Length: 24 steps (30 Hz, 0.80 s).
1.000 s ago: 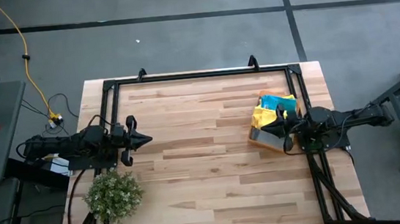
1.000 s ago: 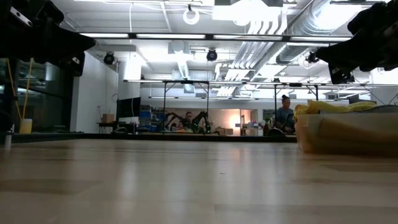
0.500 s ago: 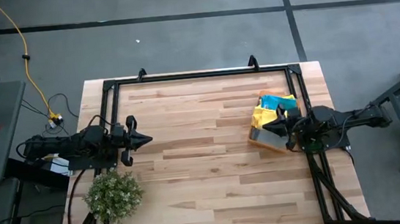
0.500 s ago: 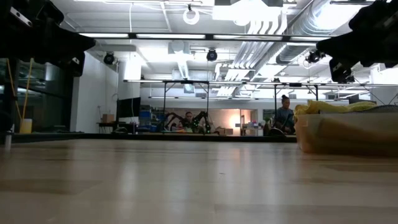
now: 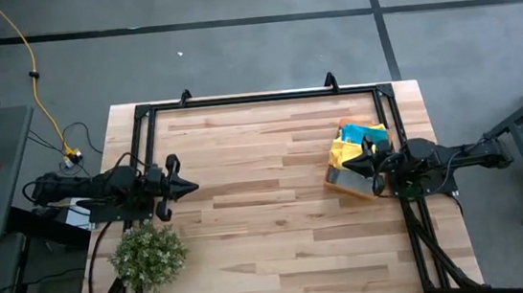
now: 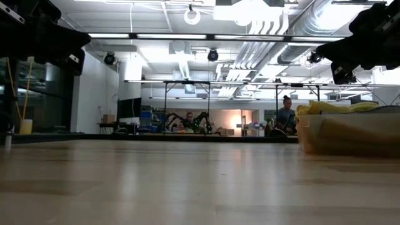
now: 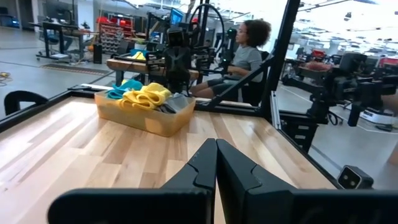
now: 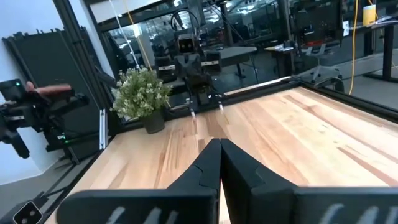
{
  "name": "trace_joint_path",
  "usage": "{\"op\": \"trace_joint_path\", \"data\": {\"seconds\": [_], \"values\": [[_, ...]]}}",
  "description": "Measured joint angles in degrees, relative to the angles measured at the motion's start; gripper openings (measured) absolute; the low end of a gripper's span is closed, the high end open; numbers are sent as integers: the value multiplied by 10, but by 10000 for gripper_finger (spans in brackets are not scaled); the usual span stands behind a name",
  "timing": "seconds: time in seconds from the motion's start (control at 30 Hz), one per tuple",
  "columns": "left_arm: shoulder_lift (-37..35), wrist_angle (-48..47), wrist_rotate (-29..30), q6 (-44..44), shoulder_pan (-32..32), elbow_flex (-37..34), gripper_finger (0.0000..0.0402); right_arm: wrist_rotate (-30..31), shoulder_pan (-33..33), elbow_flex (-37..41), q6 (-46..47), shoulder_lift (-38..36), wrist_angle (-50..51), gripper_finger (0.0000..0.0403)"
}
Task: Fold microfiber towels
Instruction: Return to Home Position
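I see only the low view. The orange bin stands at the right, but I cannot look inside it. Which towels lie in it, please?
Observer: The left wrist view shows a yellow towel and a teal-blue towel heaped on top in the orange bin.
Operator: Does the left gripper hold something?
Observer: No. The left gripper is shut, with nothing between its fingers.
Operator: And the right gripper?
Observer: The right gripper is shut too, and empty.
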<state>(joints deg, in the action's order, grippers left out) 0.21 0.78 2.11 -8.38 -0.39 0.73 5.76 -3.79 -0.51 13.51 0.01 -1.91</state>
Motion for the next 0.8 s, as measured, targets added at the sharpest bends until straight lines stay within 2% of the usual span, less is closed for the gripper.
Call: {"op": "trace_joint_path", "data": {"seconds": [0.8], "values": [[2,0,0,0,-6,0,0,-2,0,0,0,7,0,0]]}}
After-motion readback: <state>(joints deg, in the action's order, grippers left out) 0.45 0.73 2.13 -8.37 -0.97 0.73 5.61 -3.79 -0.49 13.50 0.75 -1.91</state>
